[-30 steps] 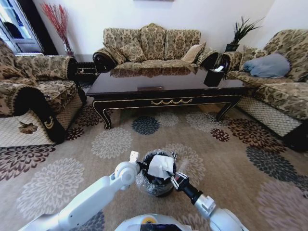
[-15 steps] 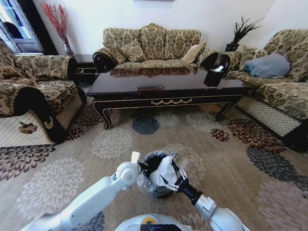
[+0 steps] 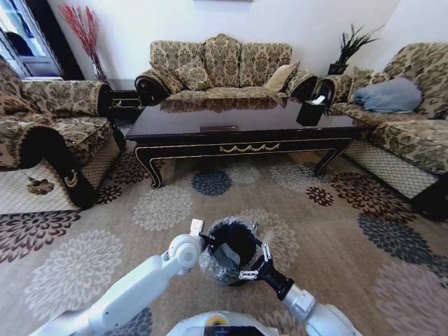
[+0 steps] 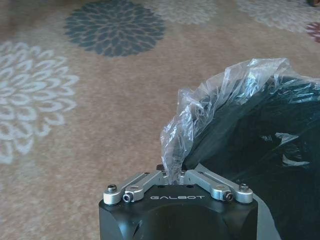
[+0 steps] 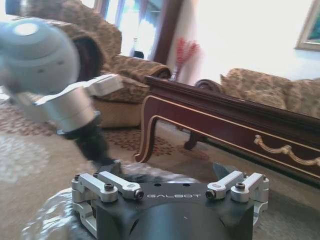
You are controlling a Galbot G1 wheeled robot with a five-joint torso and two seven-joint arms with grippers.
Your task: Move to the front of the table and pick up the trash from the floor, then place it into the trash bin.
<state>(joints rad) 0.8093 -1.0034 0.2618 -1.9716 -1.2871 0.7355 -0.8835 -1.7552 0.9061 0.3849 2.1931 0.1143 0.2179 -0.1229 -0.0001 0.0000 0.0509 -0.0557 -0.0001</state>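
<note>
The trash bin (image 3: pixel 231 246), a small black bucket lined with a clear plastic bag, stands on the floor (image 3: pixel 315 231) just ahead of me. My left gripper (image 3: pixel 205 241) is at its left rim, shut on a fold of the bag (image 4: pixel 200 120); the left wrist view has the gripper (image 4: pixel 171 172) next to the bin's dark inside (image 4: pixel 260 150). My right gripper (image 3: pixel 252 263) hovers open at the bin's near right rim, nothing between its fingers. A pale piece of trash (image 3: pixel 225 259) lies inside the bin. The dark table (image 3: pixel 238 122) stands beyond.
Patterned sofas stand left (image 3: pixel 49 133), behind (image 3: pixel 220 66) and right (image 3: pixel 413 126) of the table. A black tissue box (image 3: pixel 310 112) sits on the table's right end. The right wrist view holds the left arm (image 5: pixel 65 100) and the table's front rail (image 5: pixel 240 132).
The white tissue that hung from my right gripper over the bin has dropped inside. The right gripper has opened and risen a little. The left gripper kept its hold.
</note>
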